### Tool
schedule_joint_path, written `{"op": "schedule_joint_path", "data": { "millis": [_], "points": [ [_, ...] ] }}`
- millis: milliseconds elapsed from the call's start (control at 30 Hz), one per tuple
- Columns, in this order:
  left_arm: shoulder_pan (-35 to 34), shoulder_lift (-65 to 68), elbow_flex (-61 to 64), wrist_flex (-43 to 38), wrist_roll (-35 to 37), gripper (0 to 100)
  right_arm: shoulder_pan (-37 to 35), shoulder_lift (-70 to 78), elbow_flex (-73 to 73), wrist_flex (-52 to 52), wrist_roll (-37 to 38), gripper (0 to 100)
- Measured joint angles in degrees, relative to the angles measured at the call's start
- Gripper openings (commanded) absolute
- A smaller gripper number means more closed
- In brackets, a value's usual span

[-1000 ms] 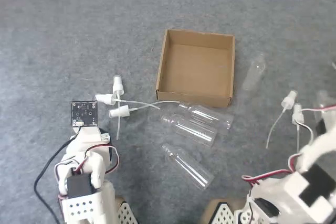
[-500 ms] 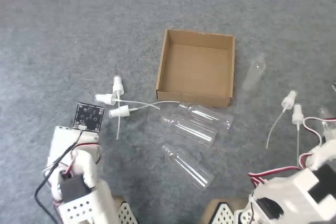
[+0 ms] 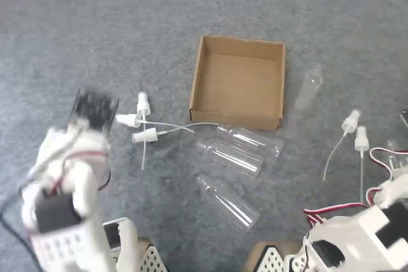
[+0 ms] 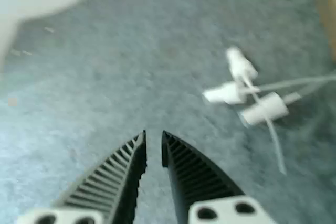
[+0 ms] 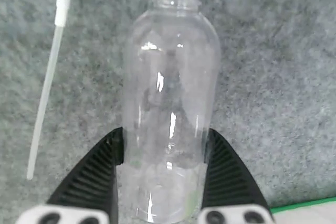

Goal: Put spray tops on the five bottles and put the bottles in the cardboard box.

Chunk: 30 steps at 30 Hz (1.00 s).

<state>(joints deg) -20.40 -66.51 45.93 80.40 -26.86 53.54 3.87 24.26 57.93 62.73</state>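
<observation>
At the near right corner of the table [image 3: 57, 42], my right claw [image 5: 164, 136] is clamped on a clear bottle [image 5: 169, 77], one finger against each side. My left claw [image 4: 152, 139], by the left edge, is narrowed to a slit and empty, above the table surface and short of three tangled spray tops [image 4: 241, 92]. Mid-table, three loose bottles [image 3: 229, 156] lie on their sides. Two more spray tops [image 3: 357, 130] lie near the right edge. Just beyond the loose bottles sits the cardboard box [image 3: 237, 120], open side up, with a fifth bottle [image 3: 308, 88] lying to its right.
</observation>
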Motion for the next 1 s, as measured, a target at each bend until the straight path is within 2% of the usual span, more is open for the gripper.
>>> {"op": "schedule_joint_path", "data": {
  "millis": [167, 367, 533, 767, 1000],
  "points": [
    [6.9, 23.7, -12.7, -1.6, 6.5, 14, 0.0, 0.0, 0.0, -0.2, 0.0, 2.0],
    [12.5, 53.3, -25.6, -7.7, 16.5, 14, 0.0, 0.0, 0.0, -0.2, 0.0, 2.0],
    [13.2, 73.8, -34.9, -14.6, 25.8, 14, 0.0, 0.0, 0.0, -0.2, 0.0, 2.0],
    [13.1, 93.1, -44.6, -17.4, 30.4, 10, 0.0, 0.0, 0.0, -0.2, 0.0, 2.0],
    [13.1, 98.9, -48.7, -17.4, 32.4, 6, 0.0, 0.0, 0.0, -0.2, 0.0, 2.0]
  ]
}}
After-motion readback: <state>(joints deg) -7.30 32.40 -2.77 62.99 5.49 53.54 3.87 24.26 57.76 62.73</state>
